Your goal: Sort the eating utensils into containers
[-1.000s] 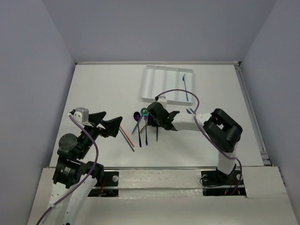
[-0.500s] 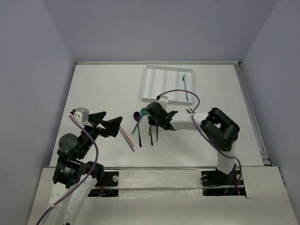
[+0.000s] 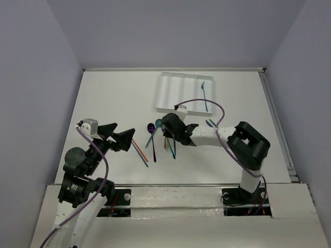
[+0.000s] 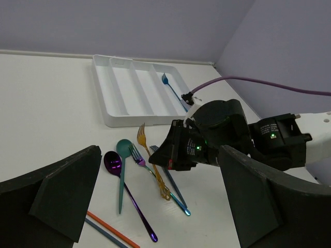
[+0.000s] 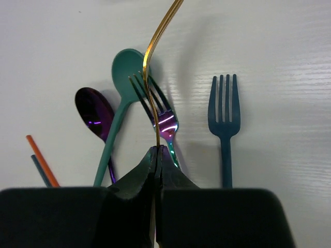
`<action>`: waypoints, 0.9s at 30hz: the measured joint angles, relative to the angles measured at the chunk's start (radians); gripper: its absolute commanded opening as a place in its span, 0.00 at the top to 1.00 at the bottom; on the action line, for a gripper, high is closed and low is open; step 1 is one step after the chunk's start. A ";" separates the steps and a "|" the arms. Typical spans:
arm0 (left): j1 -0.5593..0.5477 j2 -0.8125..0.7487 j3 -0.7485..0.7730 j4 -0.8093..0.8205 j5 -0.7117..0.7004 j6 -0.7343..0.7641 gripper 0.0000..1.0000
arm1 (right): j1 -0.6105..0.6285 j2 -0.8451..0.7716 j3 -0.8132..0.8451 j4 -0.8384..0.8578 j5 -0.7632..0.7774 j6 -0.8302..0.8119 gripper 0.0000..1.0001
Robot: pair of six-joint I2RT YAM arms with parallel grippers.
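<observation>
Clamping gold fork (image 5: 155,62) in closed right pincer (image 5: 156,155) at mid-counter. Counting one blue fork (image 4: 173,89) sorted, in white tray's (image 3: 168,90) rightmost compartment near far edge. Leaving loose mid-counter: teal spoon (image 5: 126,67), purple spoon (image 5: 93,111), two forks (image 5: 223,111), chopsticks (image 3: 139,151).

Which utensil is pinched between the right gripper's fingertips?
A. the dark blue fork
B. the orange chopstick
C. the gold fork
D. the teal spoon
C: in the right wrist view the right gripper is shut on the gold fork, whose thin gold edge rises straight out of the closed fingertips.
</observation>
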 measured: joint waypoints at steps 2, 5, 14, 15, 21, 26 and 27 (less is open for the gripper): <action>0.000 0.000 0.000 0.000 0.000 0.000 0.01 | 0.009 -0.029 -0.009 0.008 0.007 0.000 1.00; 0.000 0.000 0.000 0.000 0.002 0.000 0.01 | 0.017 -0.077 -0.033 0.039 0.007 -0.005 1.00; 0.000 -0.001 0.000 0.000 0.002 0.000 0.01 | -0.009 -0.276 -0.102 0.095 0.001 -0.171 1.00; 0.000 -0.001 0.000 0.000 0.002 0.000 0.01 | -0.039 -0.294 -0.101 0.095 -0.024 -0.206 1.00; 0.000 -0.006 0.000 0.000 0.002 0.000 0.01 | -0.360 -0.333 -0.055 0.092 -0.160 -0.369 1.00; 0.000 -0.006 0.000 0.000 0.003 0.000 0.01 | -0.515 -0.248 0.057 0.070 -0.228 -0.500 1.00; 0.000 -0.006 0.000 0.000 0.005 0.000 0.01 | -0.534 -0.221 0.086 0.067 -0.245 -0.520 1.00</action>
